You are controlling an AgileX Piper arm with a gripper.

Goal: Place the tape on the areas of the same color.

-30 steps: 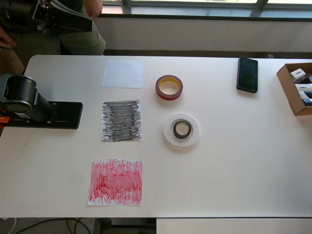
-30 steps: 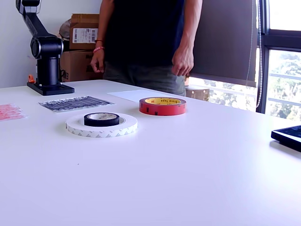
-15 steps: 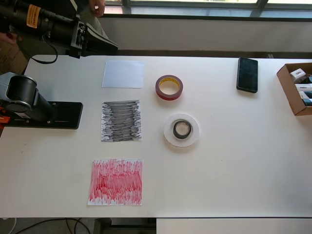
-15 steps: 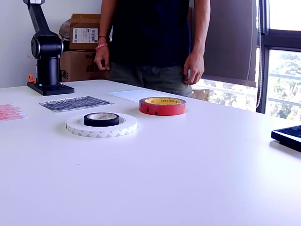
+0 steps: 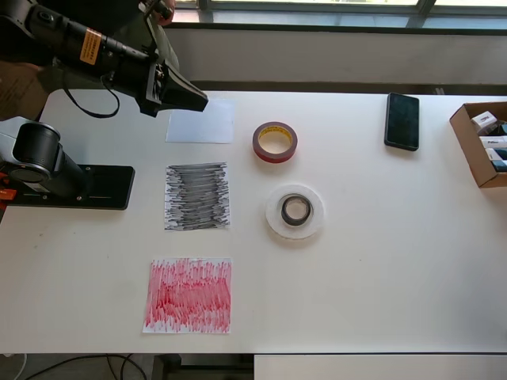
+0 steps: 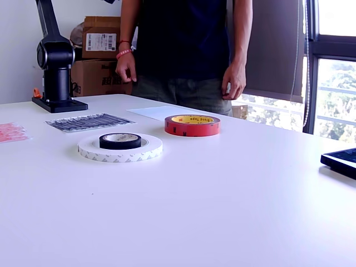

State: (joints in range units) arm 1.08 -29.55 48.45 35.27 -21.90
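A red roll with a yellowish core lies to the right of the plain white sheet in the overhead view. A small black roll sits inside the flat white ring, to the right of the black-scribbled sheet. The red-scribbled sheet lies nearest the front edge. My gripper hangs above the white sheet's upper left corner, its fingers together and empty, well away from the rolls. In the exterior view the red roll, black roll and white ring show; the gripper is out of frame.
The arm's base stands on a black plate at the table's left in the overhead view. A phone and an open cardboard box are at the right. A person stands at the far edge behind the white sheet.
The arm has swung in from the upper left of the overhead view and now reaches over the white sheet's corner. The person's hands have shifted. The rolls and sheets have not moved.
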